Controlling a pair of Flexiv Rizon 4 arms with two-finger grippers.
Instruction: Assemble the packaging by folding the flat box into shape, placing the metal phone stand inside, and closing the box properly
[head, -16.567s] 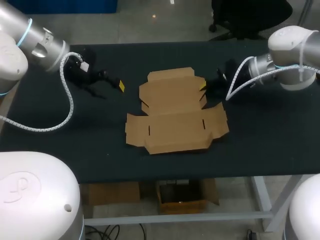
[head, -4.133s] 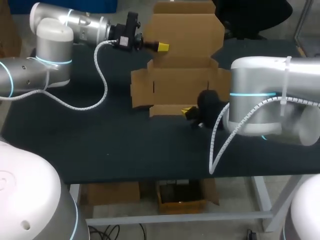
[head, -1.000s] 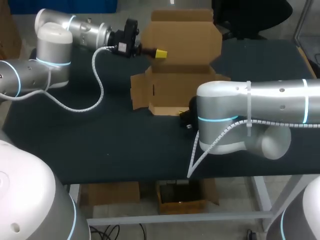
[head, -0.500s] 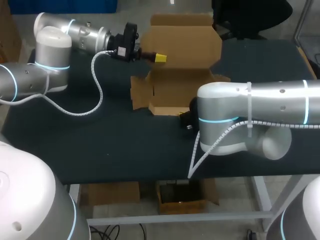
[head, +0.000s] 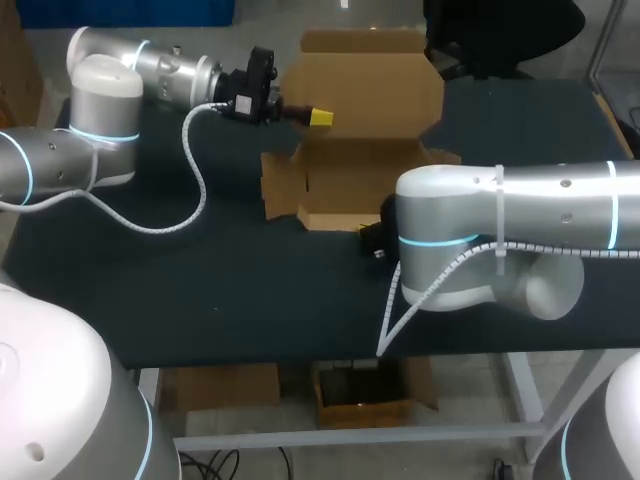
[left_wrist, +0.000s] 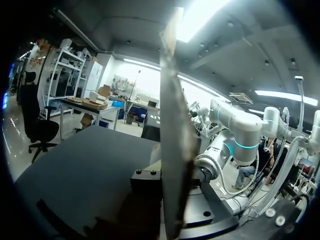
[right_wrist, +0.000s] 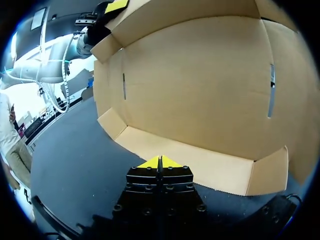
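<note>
The brown cardboard box (head: 350, 180) lies half folded in the middle of the table, its large rear panel (head: 370, 80) raised upright. My left gripper (head: 320, 117) is shut on that panel's left edge, and the left wrist view shows the cardboard (left_wrist: 172, 150) edge-on between its fingers. My right gripper (right_wrist: 160, 162) is shut and empty, its yellow tips against the box's low front flap (right_wrist: 200, 167), looking into the open box (right_wrist: 200, 85). In the head view my right arm (head: 500, 230) hides most of that gripper. I see no metal phone stand.
The dark table (head: 200, 290) stretches to the left and front of the box. A short side flap (head: 280, 185) stands up at the box's left end. My right arm lies across the table's right half.
My left gripper has moved up and to the right with the raised panel in it. The right arm has moved toward me and slightly down.
</note>
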